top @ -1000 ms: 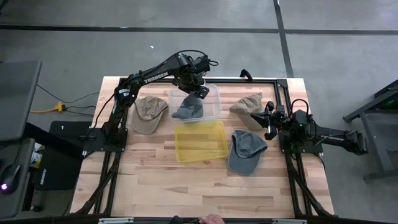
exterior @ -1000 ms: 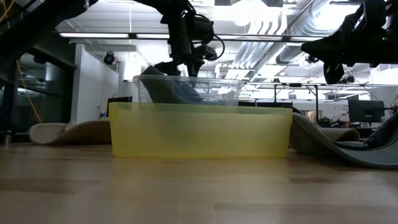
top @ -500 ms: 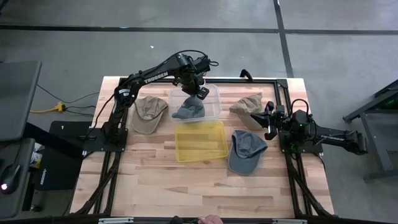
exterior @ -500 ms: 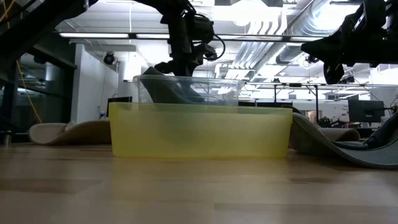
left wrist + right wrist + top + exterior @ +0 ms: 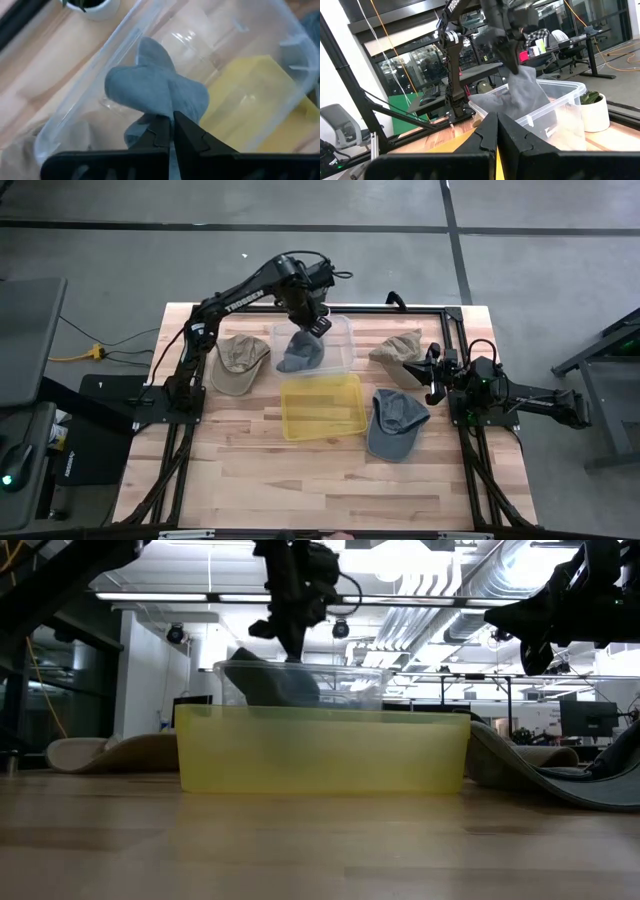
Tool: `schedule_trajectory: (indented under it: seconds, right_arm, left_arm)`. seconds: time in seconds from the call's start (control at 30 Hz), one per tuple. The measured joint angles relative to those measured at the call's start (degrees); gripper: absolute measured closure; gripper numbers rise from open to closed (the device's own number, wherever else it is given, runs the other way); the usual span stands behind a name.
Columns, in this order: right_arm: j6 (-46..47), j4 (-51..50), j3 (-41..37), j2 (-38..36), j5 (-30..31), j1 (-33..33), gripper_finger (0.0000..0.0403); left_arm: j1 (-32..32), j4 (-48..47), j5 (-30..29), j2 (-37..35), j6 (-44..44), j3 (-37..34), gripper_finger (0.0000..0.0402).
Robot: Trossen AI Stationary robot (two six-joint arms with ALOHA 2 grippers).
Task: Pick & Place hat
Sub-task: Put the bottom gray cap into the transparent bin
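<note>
Left claw (image 5: 316, 327) is now seen clenched on the crown of a grey-blue cap (image 5: 302, 352) over the clear plastic bin (image 5: 342, 345) at the far middle of the tabletop (image 5: 250, 470). A second ago its fingers stood apart above the cap; they have since been closed on the fabric, and the wrist has been raised slightly, so that the cloth is pulled up into a peak. In the left wrist view the fingers (image 5: 161, 131) are pressed together with the bunched cap (image 5: 155, 95) pinched between them, and the bin's rim (image 5: 90, 95) is seen around it. From the low view, the cap (image 5: 272, 683) hangs partly above the bin's edge (image 5: 300, 668) while its lower part is hidden inside.

It is judged that the grasp has been made and the lift is under way, but the cap has been raised only a little and is still partly in the clear bin; whether it is to be taken out cannot be told for certain.

Going rightward, a tan cap (image 5: 240, 360) lies left of the clear bin, another tan cap (image 5: 398, 348) lies to its right, and a larger grey-blue cap (image 5: 396, 422) lies near the yellow bin's right side. None of these has been shifted.

Right claw (image 5: 432, 385) is kept at rest at the right edge, clenched on nothing, unmoved over the last second.
</note>
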Motion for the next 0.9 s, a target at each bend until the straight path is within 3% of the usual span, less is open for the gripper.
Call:
schedule_trajectory:
  seconds: [0.4,0.9]
  right_arm:
    - [-0.01,0.00,0.00,0.00,0.00,0.02,0.0402]
    - [-0.01,0.00,0.00,0.00,0.00,0.00,0.0402]
  left_arm:
    - [-5.03,-0.98,-2.70,-0.09,12.46,1.14,0.0401]
    - [-7.09,-1.00,-8.45,-3.86,16.67,1.14,0.0401]
